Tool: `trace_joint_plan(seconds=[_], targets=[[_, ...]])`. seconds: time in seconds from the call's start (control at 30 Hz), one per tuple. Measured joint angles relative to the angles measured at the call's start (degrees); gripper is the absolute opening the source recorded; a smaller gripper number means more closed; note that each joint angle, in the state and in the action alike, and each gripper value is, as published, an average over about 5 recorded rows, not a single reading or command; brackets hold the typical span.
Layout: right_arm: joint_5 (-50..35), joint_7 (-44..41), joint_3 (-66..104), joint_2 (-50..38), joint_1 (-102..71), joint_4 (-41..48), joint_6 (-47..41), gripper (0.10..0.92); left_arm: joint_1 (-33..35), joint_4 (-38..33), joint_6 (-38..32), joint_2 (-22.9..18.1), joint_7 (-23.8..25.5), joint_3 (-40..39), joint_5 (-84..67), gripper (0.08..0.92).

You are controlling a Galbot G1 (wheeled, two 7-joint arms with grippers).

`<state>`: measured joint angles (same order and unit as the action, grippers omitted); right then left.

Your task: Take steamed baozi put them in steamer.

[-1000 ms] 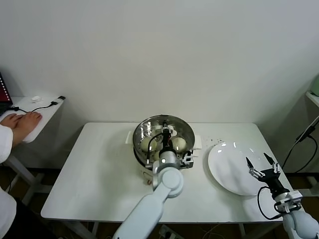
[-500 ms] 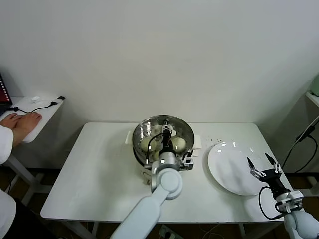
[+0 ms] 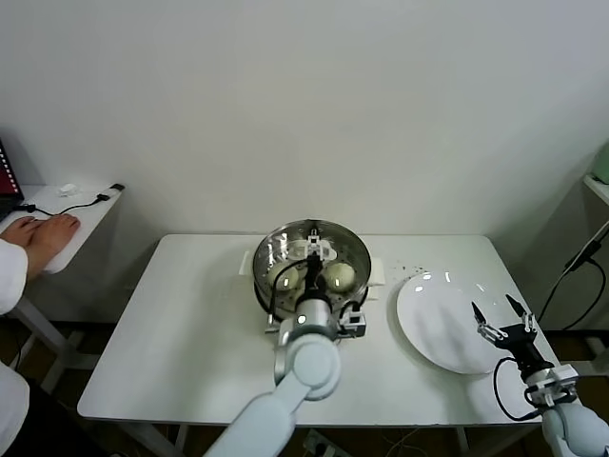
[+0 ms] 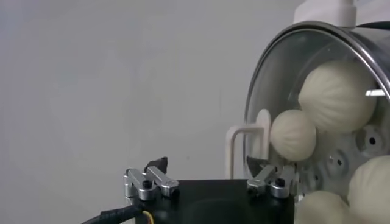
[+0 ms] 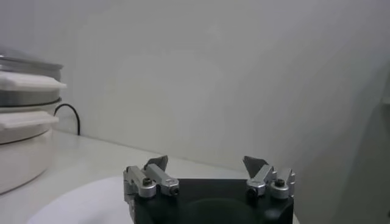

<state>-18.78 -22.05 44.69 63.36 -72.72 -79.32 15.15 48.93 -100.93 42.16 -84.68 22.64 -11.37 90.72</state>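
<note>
Over the round shiny steel steamer [image 3: 312, 259] on the white table [image 3: 181, 333] hangs the left gripper [image 3: 312, 253], jaws spread wide and empty; pleated cream-white baozi [image 4: 336, 96] lie on its perforated floor. Above the flat white plate [image 3: 433, 319], the right gripper [image 3: 498, 313] stands wide open

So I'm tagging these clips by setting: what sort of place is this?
Probably a lab or test room staged as a kitchen, not a home. A plain white table against a bare wall holds only a steamer with baozi and a white plate. A person's hand rests at a side desk.
</note>
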Motion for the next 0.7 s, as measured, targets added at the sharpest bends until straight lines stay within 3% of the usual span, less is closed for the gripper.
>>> trace_joint_plan(seconds=[0.33,0.7], targets=[[1.88,2.44,0.03,-0.29,-0.53,-1.86,-2.9,0.823,5.66,-10.17,0.04,5.26,-2.0,2.91,-5.36,0.823],[1.54,4.21,0.46,0.29,-1.57,-4.78,-5.41,0.823,15.08,-19.41,-0.03,8.67,-13.81,18.05,-32.51,0.823]])
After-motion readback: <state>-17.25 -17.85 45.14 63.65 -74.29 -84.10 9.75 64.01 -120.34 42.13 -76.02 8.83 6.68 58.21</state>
